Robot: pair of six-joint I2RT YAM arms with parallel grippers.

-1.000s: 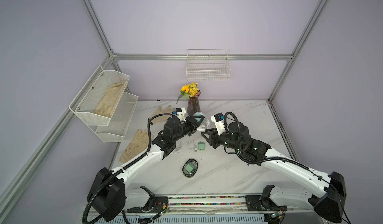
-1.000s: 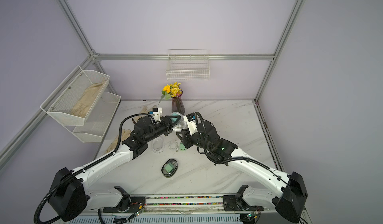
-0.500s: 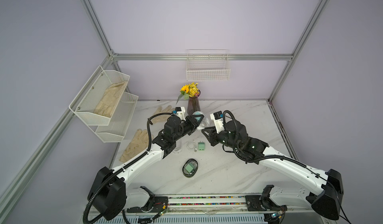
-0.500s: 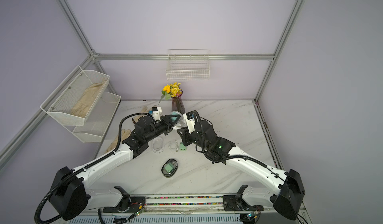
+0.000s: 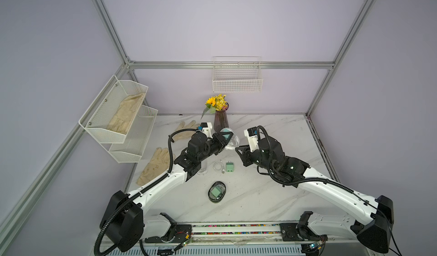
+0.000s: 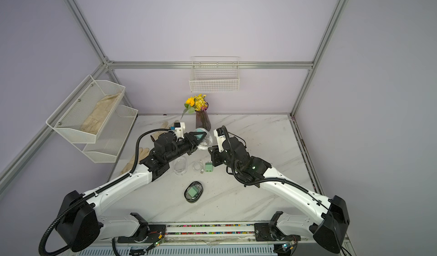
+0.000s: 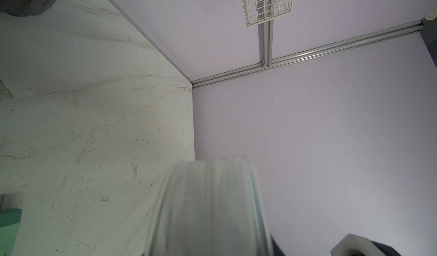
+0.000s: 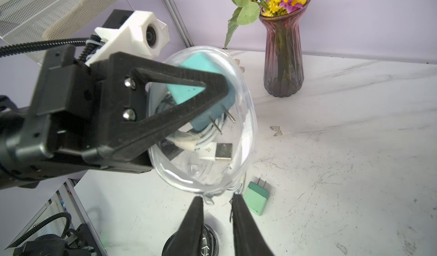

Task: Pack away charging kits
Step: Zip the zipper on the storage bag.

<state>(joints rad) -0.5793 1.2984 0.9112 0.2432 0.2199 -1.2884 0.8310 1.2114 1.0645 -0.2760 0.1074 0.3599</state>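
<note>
so your left gripper (image 5: 224,139) is clamped on a clear oval case (image 8: 244,124) and holds it tilted, up off the marble table (image 5: 272,195), just in front of the purple vase (image 5: 220,122). One black finger lies across the near face of the case, and the other shows through the plastic behind it. Inside you've got the teal-blue adapter (image 8: 198,65), prongs out, sitting on a coiled white cable (image 8: 214,151) with its USB plug showing. The left wrist view only gives you a blurry edge of the case.

Your right gripper (image 8: 217,196) is right at the lower rim of that case, jaws a narrow gap apart with the rim at the tips. Can't tell if either tip actually touches the plastic.

Down on the table between your two arms there's a mint green adapter (image 5: 229,167) lying flat, with a loose cable coil (image 5: 218,166) just beside it. A second clear case (image 6: 181,166) sits next to that, by your left arm. Nearer the front edge there's a dark-rimmed oval case (image 5: 223,188) with another mint adapter (image 5: 216,192) inside. Cream gloves (image 5: 156,165) lie off on the left side of the table
</note>
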